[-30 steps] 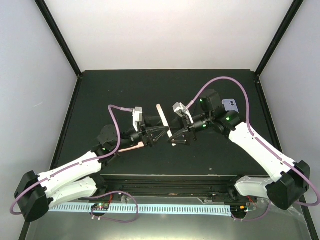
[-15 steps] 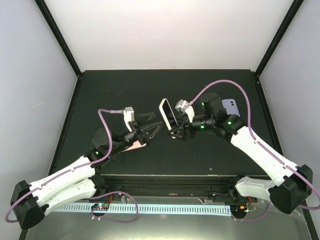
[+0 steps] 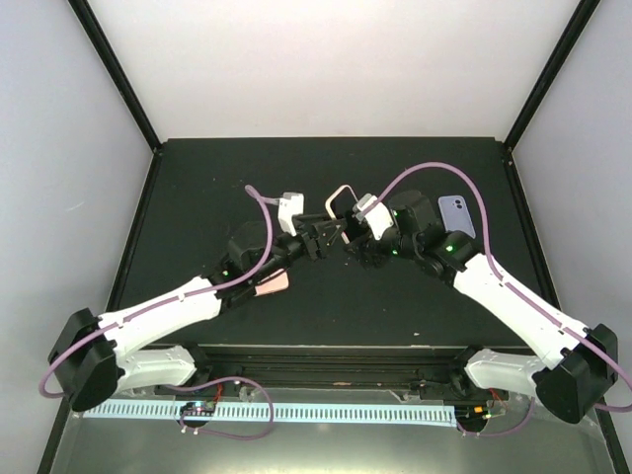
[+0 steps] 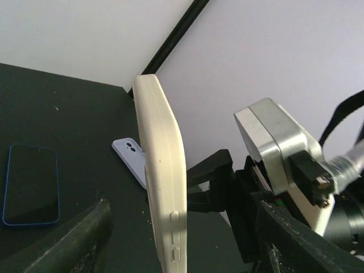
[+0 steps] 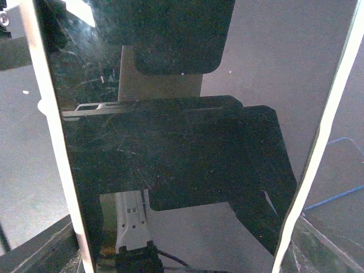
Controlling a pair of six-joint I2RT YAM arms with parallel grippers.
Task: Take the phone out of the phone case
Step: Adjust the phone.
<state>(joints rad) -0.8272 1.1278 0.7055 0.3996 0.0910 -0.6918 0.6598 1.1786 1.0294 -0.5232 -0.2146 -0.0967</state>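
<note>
The phone in its cream case (image 3: 342, 201) is held up off the table, tilted. My right gripper (image 3: 355, 230) is shut on it from the right. In the right wrist view the dark screen (image 5: 170, 131) fills the frame, with the cream case rims (image 5: 54, 148) on both sides. In the left wrist view the cream case (image 4: 165, 187) stands edge-on with its side buttons showing. My left gripper (image 3: 329, 233) is open, its fingers (image 4: 77, 239) spread on either side of the case without touching it.
A lilac phone case (image 3: 456, 210) lies at the back right, also in the left wrist view (image 4: 132, 160). A blue-rimmed phone (image 4: 31, 185) lies screen up on the black mat. A pink case (image 3: 275, 281) lies under my left arm.
My left arm has swung back and down to the phone, so its open fingers now straddle the case. My right gripper has carried the phone a little back and turned it.
</note>
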